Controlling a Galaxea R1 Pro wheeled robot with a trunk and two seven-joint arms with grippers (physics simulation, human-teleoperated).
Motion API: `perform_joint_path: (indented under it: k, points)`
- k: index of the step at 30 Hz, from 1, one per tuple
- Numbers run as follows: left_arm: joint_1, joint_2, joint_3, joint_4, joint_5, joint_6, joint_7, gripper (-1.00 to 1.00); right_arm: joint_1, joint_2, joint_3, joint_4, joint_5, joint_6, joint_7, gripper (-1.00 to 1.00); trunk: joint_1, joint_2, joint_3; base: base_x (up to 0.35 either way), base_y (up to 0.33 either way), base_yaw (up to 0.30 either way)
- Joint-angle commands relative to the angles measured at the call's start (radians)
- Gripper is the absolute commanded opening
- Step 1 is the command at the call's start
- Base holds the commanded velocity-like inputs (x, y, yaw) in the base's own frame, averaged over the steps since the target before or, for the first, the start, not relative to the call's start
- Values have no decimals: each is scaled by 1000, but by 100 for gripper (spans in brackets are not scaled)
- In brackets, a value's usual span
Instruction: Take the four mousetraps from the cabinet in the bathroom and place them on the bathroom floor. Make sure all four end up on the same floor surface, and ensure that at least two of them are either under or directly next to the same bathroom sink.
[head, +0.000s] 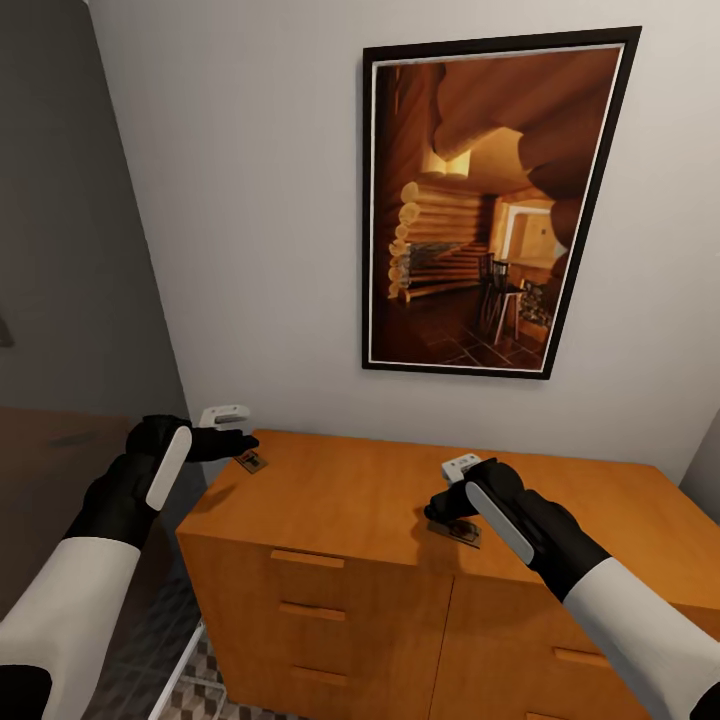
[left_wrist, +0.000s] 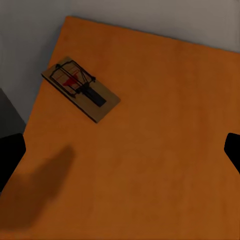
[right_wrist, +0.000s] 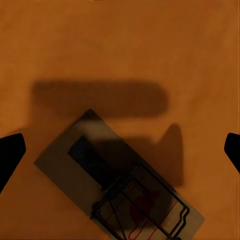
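Two mousetraps on the cabinet (head: 380, 500) surface; right gripper (head: 447, 507) spread wide directly over one mousetrap (right_wrist: 120, 185) (lined up to pinch it, I'd say); left gripper (head: 235, 440) wide too, other mousetrap (left_wrist: 81, 89) just ahead, untouched.

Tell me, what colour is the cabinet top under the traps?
Orange-brown wood, smooth cabinet top; clearest in the left wrist view.

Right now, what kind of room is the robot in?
Probably a room in a home; which one is hard to tell. A wooden cabinet with drawers stands against a plain wall, a framed picture hangs above, and patterned floor tiles show below.
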Motion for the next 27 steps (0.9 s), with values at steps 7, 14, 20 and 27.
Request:
perform_joint_path:
  k: [7,14,20,27]
  points:
    - [-1,2,-2,0,1,3,1,100,-1,-1,0,-2,-11,2,-10,100,0,-1,-1,0,0,0]
    - [-1,2,-2,0,0,3,1,100,-1,-1,-1,-2,-11,2,-10,100,0,-1,-1,-28,-3,0]
    - [-1,2,-2,-1,-2,3,1,100,-1,-1,-1,-1,-11,2,-10,100,0,-1,-1,-187,-38,0]
    - [-1,2,-2,0,-2,3,1,100,-1,-1,-2,-1,-11,2,-10,100,0,-1,-1,-88,-14,0]
